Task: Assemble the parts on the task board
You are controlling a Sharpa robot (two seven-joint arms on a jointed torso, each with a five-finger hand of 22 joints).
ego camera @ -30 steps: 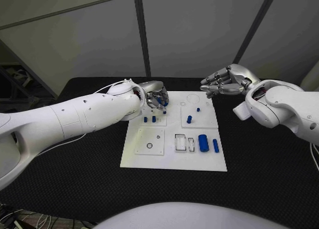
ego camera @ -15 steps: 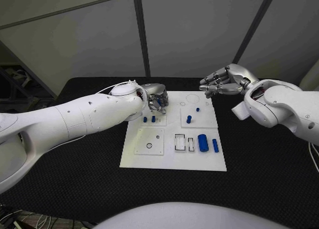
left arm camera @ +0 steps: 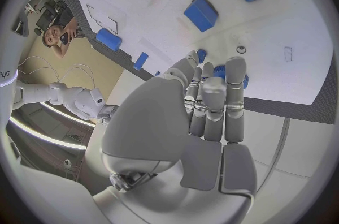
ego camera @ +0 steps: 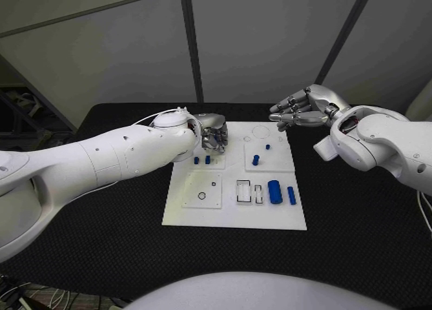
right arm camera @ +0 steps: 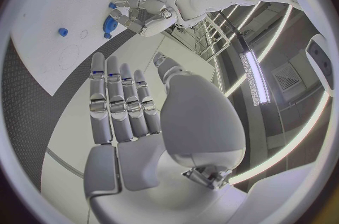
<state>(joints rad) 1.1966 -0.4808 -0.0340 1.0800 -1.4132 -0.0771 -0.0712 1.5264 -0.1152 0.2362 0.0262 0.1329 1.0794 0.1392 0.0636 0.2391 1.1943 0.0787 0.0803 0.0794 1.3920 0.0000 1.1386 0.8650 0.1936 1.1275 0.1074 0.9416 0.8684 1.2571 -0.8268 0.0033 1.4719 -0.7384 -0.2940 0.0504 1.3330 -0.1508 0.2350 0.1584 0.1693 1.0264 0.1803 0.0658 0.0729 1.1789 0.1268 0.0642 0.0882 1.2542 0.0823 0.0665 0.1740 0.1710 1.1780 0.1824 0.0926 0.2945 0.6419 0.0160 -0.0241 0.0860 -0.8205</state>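
The white task board (ego camera: 234, 216) lies in the middle of the black table. My left hand (ego camera: 213, 135) hovers over its back left corner with fingers close together, about to grip a small blue part (left arm camera: 220, 71) at the fingertips; the fingers hide most of it. The right wrist view shows that left hand (right arm camera: 144, 13) with the blue part (right arm camera: 111, 24) beside its fingers. My right hand (ego camera: 304, 110) hangs above the board's back right edge, fingers apart and holding nothing. Two short blue pegs (ego camera: 203, 159) stand just in front of the left hand.
Two more blue pegs (ego camera: 256, 161) (ego camera: 268, 148) stand on the back right plate. A thick blue cylinder (ego camera: 274, 192) and a thinner one (ego camera: 291, 196) lie at the front right beside two rectangular slots (ego camera: 243, 192). A round hole (ego camera: 203, 196) marks the front left plate.
My left hand has moved slightly right and turned, so less of the blue part shows between its fingers. The right hand has barely moved.
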